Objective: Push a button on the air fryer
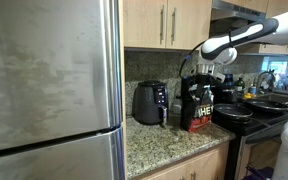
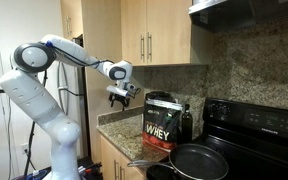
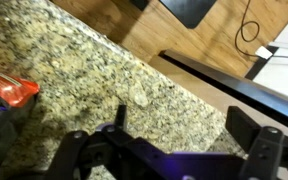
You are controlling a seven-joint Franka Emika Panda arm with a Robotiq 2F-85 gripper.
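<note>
The air fryer (image 1: 149, 102) is a squat, glossy dark appliance on the granite counter, next to the fridge. I cannot make it out in the wrist view. My gripper (image 1: 199, 76) hangs above the counter, to the right of the air fryer and apart from it, beside the black bag with the red-and-white label (image 1: 199, 108). In an exterior view my gripper (image 2: 121, 97) is left of the bag (image 2: 161, 124). In the wrist view the gripper (image 3: 184, 130) is open and empty, with bare granite between its fingers.
A steel fridge (image 1: 49, 80) stands left of the air fryer. A stove with black pans (image 1: 234, 113) is to the right of the bag, and a frying pan (image 2: 196, 160) lies on it. Wooden cabinets (image 1: 169, 22) hang above. The bag's red bottom end shows in the wrist view.
</note>
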